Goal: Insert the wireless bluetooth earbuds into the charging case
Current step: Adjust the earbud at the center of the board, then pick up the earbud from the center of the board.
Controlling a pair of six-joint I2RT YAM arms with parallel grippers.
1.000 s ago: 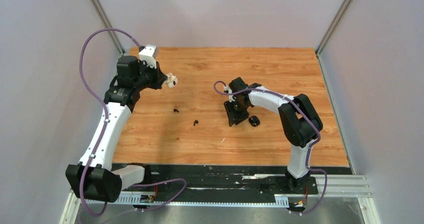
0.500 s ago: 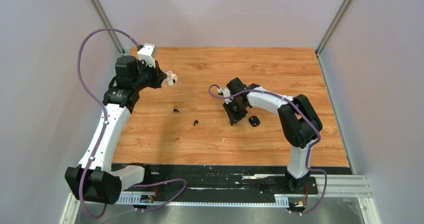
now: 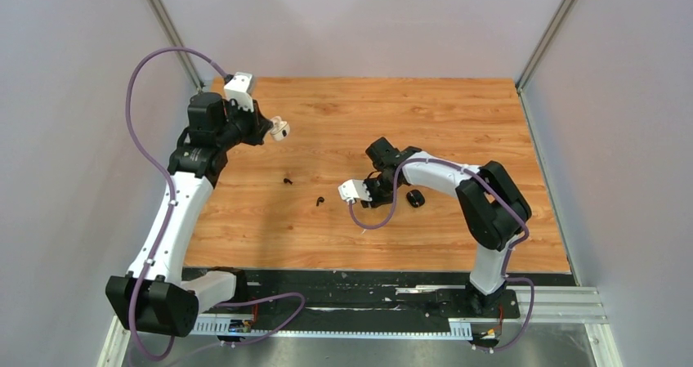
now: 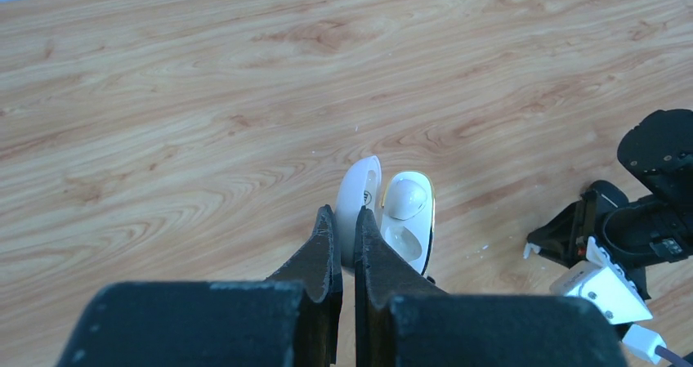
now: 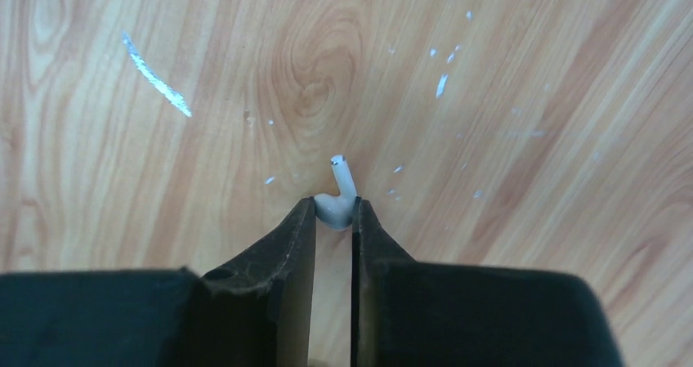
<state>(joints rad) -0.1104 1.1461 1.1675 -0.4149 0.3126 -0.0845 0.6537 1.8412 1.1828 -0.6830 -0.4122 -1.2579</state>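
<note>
Left gripper first: its jaws are pressed tight on one thin half of the open white charging case, which it holds out over the far-left part of the wooden table. We see the hinged shell spread open just beyond the fingertips. Over to the right gripper, down low near the middle of the board: its jaws are nearly together and pinch a white earbud by its bulb, with the short stem poking out past the tips. We cannot tell whether the bud touches the wood. Between the two arms, two black earbuds lie loose on the table, apart from each other. A small black case sits just beside the right wrist.
</note>
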